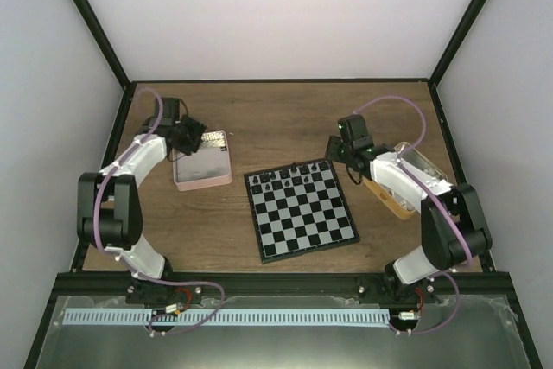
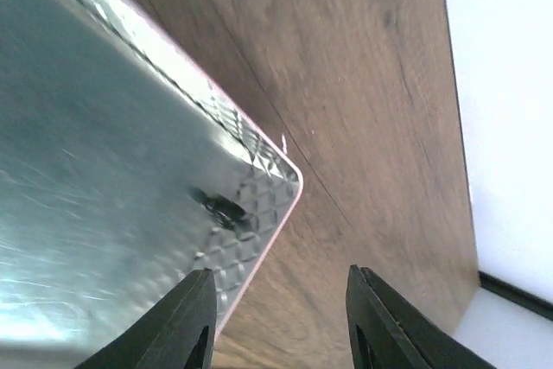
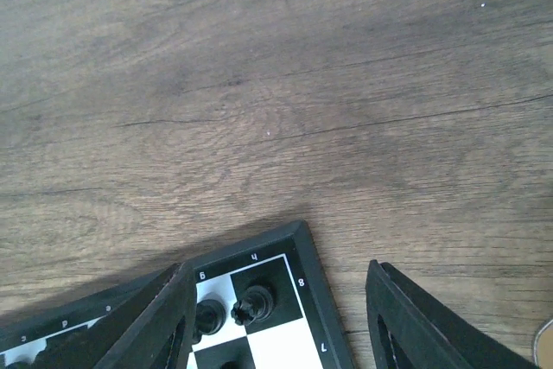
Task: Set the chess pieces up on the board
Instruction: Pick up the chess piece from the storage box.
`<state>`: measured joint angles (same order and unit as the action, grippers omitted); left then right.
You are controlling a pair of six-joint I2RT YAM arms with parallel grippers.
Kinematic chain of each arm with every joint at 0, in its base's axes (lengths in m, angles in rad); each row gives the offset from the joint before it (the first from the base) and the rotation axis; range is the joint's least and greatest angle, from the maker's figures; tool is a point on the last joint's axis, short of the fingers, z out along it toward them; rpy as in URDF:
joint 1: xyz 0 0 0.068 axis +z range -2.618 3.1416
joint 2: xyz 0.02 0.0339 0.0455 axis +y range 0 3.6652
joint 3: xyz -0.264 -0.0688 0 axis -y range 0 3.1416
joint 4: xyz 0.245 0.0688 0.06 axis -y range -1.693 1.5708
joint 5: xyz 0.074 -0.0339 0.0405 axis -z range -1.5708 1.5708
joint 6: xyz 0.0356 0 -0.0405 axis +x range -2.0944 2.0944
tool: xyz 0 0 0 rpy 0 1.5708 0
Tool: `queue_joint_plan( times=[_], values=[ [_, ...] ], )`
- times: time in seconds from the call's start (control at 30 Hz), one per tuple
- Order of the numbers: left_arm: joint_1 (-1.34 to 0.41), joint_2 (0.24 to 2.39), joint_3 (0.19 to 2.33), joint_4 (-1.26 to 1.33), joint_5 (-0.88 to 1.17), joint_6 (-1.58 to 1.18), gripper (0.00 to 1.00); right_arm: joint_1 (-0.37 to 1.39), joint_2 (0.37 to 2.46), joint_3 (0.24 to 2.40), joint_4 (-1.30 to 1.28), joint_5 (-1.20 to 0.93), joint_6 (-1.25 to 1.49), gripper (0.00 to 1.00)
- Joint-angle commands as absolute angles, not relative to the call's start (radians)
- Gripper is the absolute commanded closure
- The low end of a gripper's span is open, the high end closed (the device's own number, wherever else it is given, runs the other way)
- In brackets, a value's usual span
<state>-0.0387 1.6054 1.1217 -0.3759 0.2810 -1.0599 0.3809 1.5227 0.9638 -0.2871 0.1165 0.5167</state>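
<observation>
Your left gripper (image 2: pixel 278 300) is part open, empty: black piece (image 2: pixel 223 207) ahead-left of it in the tray (image 2: pixel 263 174) corner, so slide left and straddle it. Right gripper (image 3: pixel 278 300) is part open, empty too.

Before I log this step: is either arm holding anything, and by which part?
Nothing is held: left gripper and right gripper both open, fingers empty.

top view looks down from behind; wrist views close on board (image 1: pixel 301 213), tray (image 1: pixel 203 183) corners
</observation>
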Motion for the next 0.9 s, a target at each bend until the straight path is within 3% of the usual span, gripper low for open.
queue_joint_plan(
  times=[0.0,0.4,0.87],
  values=[
    [-0.115,1.69,1.126,-0.198,0.237,-1.45,0.57,0.374,1.447,0.938,-0.236,0.137,0.511,0.44],
    [-0.153,1.809,1.105,-0.186,0.148,-1.667,0.7,0.375,1.371,0.905,-0.186,0.157,0.479,0.44],
    [-0.19,1.956,1.262,-0.319,0.128,-1.609,0.69,0.374,1.337,0.876,-0.184,0.209,0.446,0.44]
  ],
)
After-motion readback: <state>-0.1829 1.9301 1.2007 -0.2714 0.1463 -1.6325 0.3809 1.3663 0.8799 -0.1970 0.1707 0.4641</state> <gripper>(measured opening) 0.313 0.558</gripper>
